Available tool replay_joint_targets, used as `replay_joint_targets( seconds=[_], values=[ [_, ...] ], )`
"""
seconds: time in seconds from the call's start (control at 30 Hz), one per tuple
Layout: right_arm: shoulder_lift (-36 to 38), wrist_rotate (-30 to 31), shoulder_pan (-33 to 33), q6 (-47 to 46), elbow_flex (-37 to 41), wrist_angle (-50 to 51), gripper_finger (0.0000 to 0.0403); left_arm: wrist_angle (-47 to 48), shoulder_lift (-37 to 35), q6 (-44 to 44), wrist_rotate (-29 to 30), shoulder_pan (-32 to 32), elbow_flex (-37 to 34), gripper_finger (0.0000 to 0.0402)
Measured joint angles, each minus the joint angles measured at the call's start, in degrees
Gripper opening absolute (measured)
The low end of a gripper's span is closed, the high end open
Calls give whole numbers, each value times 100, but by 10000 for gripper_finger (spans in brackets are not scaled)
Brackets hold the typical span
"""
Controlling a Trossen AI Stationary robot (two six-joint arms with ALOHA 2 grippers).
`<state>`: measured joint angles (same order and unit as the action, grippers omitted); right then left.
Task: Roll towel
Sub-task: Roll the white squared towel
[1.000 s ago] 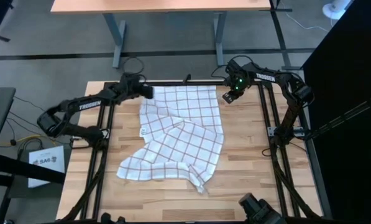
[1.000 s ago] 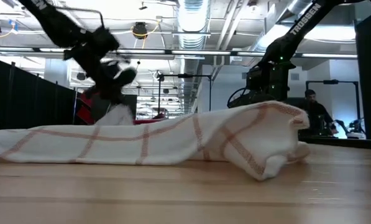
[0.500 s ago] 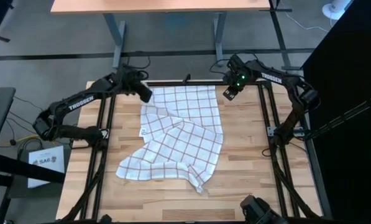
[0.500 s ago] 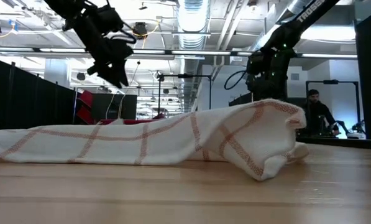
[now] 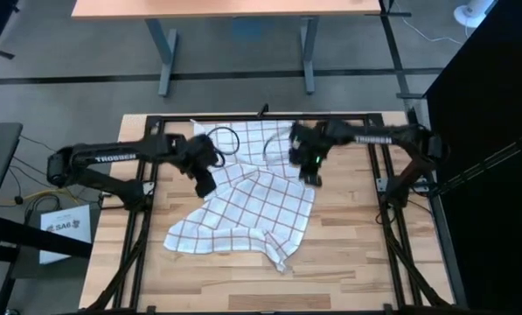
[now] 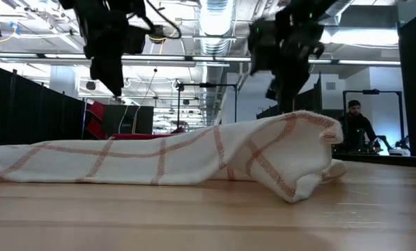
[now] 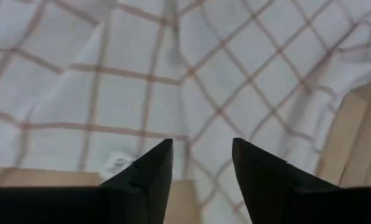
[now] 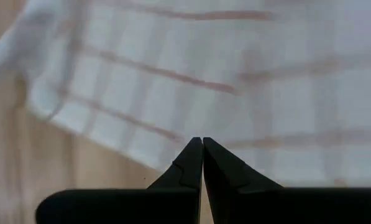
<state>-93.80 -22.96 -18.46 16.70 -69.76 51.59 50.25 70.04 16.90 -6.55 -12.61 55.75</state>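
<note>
The white towel [image 5: 256, 192] with its thin grid check lies crumpled on the wooden table. Its near right part is bunched into a raised fold [image 6: 298, 150]. My left gripper [image 5: 205, 186] hangs open above the towel's left edge. In the left wrist view its fingers [image 7: 202, 162] stand apart over the cloth [image 7: 204, 74], near the small tag [image 7: 117, 165]. My right gripper [image 5: 311, 178] hovers shut above the towel's right edge. The checked cloth [image 8: 204, 74] lies below its tips [image 8: 202, 149]. In the low view both grippers stay clear above the towel.
Black frame rails [image 5: 147, 219] run along both sides of the table. A cable loop [image 5: 226, 138] hangs by the left arm. Bare wood [image 5: 243, 284] lies at the near edge. A person [image 6: 354, 125] stands in the room behind.
My left gripper has let go of the towel's far left corner, which has dropped flat. It has then risen and gone toward the near edge, over the towel's left side. My right gripper has gone from the far right corner toward the near edge, staying shut.
</note>
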Motion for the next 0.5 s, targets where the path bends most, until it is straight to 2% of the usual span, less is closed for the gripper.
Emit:
replay_joint_targets(
  seconds=[0.13, 0.23, 0.37, 0.5],
  values=[
    [0, -31, 1080, -206, 20, -411, 0, -100, 5, 857, 385, 796, 0, 149],
    [-61, -13, 1641, -600, 276, -1255, 0, -87, 81, 1269, 823, 1232, 0, 149],
    [-280, 10, 2097, -1199, 481, -1855, 0, -58, 146, 1359, 1022, 1442, 0, 149],
    [-636, 39, 2467, -1736, 485, -1888, 0, -76, 198, 1289, 1622, 1424, -120, 149]
  ],
)
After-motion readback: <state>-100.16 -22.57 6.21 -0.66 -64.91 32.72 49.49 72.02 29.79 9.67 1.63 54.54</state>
